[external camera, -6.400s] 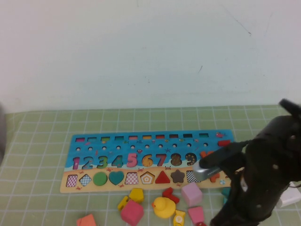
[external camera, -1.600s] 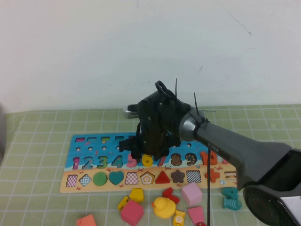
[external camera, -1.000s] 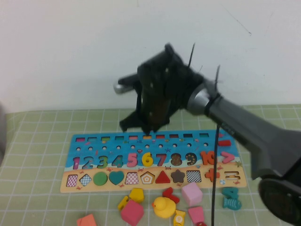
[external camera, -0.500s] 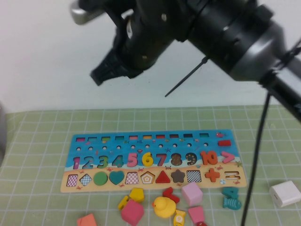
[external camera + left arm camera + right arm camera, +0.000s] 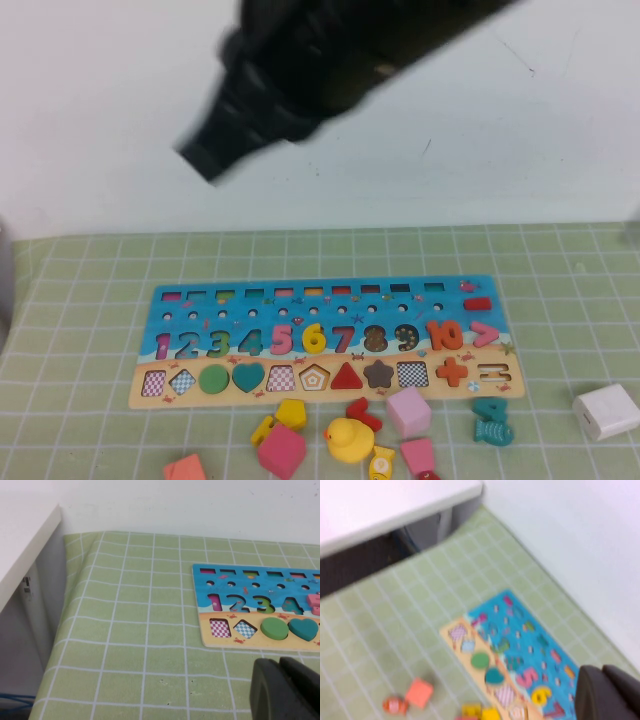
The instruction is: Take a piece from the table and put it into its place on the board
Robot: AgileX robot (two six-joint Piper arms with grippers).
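Observation:
The board (image 5: 448, 300) lies across the green checked table, blue on top and tan below. The yellow 6 (image 5: 314, 338) sits in its slot between the pink 5 and the red 7. My right gripper (image 5: 205, 158) is a dark blur high above the table, far off the board. In the right wrist view it (image 5: 602, 680) is shut and empty, with the board (image 5: 520, 640) and the 6 (image 5: 540, 695) far below. My left gripper (image 5: 280, 677) is shut and empty, well above the table and away from the board.
Loose pieces lie in front of the board: a yellow duck (image 5: 347, 440), a yellow block (image 5: 290, 413), pink blocks (image 5: 408, 412), an orange block (image 5: 185, 468), a teal fish (image 5: 492, 420) and a white cube (image 5: 606, 411). A white shelf (image 5: 25, 545) stands by the table's left edge.
My right arm has risen from over the board's 6 up towards the camera, empty. The yellow 6 stays in its slot. The left arm has not moved.

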